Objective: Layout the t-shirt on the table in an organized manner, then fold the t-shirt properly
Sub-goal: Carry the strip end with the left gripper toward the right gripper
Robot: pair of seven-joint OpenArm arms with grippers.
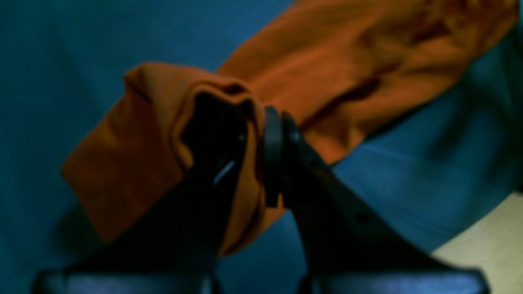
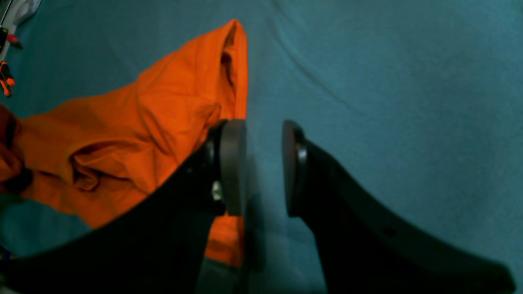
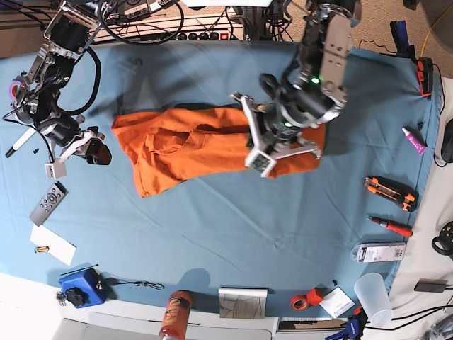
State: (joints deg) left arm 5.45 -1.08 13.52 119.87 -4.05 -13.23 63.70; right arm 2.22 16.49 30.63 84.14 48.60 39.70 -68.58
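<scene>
The left pincer (image 1: pixel 257 155) is clamped on a fold of the orange t-shirt (image 3: pixel 191 152), while the right pincer (image 2: pixel 263 167), half open and empty, hovers over the table (image 2: pixel 388 81) just beside the shirt's edge.

Left gripper (image 1: pixel 261 134) jaws pinched nearly together, right gripper (image 2: pixel 263 167) jaws parted, arms well apart

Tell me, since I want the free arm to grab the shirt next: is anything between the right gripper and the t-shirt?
Nothing visible. The right gripper hangs open over the bare table, and the t-shirt edge lies right beside its left finger. The left gripper is shut on the t-shirt's other end.
</scene>
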